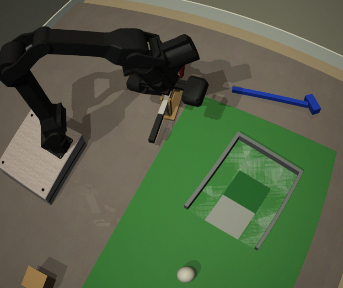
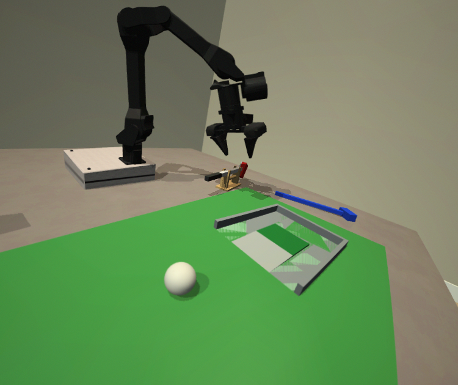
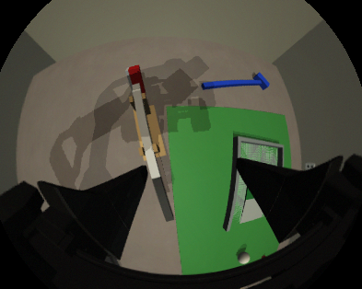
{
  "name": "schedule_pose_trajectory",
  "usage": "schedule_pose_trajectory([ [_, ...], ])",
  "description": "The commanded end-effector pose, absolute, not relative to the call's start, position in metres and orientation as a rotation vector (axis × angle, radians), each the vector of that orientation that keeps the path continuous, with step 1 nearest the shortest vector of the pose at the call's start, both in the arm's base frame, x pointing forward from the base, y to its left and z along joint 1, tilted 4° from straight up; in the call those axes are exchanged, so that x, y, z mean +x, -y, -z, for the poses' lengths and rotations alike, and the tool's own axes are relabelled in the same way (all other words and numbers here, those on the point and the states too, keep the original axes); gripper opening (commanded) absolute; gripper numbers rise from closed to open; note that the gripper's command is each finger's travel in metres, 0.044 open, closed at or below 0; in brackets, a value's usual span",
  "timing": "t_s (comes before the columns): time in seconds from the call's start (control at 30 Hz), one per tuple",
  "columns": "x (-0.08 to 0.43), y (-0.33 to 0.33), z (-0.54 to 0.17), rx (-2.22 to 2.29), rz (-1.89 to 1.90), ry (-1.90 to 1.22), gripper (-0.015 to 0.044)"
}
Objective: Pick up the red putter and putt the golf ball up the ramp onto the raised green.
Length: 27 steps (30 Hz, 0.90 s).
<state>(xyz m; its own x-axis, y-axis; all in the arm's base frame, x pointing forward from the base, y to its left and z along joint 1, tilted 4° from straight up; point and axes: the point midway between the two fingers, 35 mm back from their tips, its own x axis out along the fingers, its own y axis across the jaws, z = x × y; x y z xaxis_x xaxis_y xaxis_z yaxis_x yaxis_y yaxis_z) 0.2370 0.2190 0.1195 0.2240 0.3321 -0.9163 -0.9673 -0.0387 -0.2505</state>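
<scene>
On the grey-brown table (image 2: 34,186) lay a green mat (image 2: 96,322), plain beige and grey walls behind, a strip of tan floor past the table edge. Arm base plate (image 2: 96,165) sat at the far left of the table; a tan box (image 1: 36,278) stood near the mat's corner on the ball end.

Gripper (image 2: 236,148) hung above the red putter (image 2: 229,172), pointing down, jaws spread wide with nothing between them, touching nothing. Clear air showed between the fingertips (image 2: 222,145) and the putter in the exterior view.

Red putter rested across a small wooden stand (image 2: 228,182) just off the mat's far corner: red head (image 2: 243,168) raised at one end, white mid-shaft, black grip (image 1: 155,130) at the other end. In the top view the wrist hid most of it; in the wrist view the shaft (image 3: 151,155) ran between the two fingers, head at the far end.

Blue putter (image 1: 275,98) lay flat on the table beyond the mat, well apart from the red one. Golf ball (image 2: 179,278) sat on the mat, well apart from the grey ramp (image 2: 258,247) and the dark raised green (image 2: 284,238), which were fenced by a grey three-sided wall (image 2: 324,252).

No labels or writing readable anywhere.
</scene>
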Motion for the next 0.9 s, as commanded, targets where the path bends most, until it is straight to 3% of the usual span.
schedule_pose_trajectory([
  [0.0,0.221,-0.176,-0.092,-1.212,-1.370,-0.859,0.0440],
  [0.87,0.218,-0.156,-0.037,-1.233,-1.435,-0.895,0.0440],
])
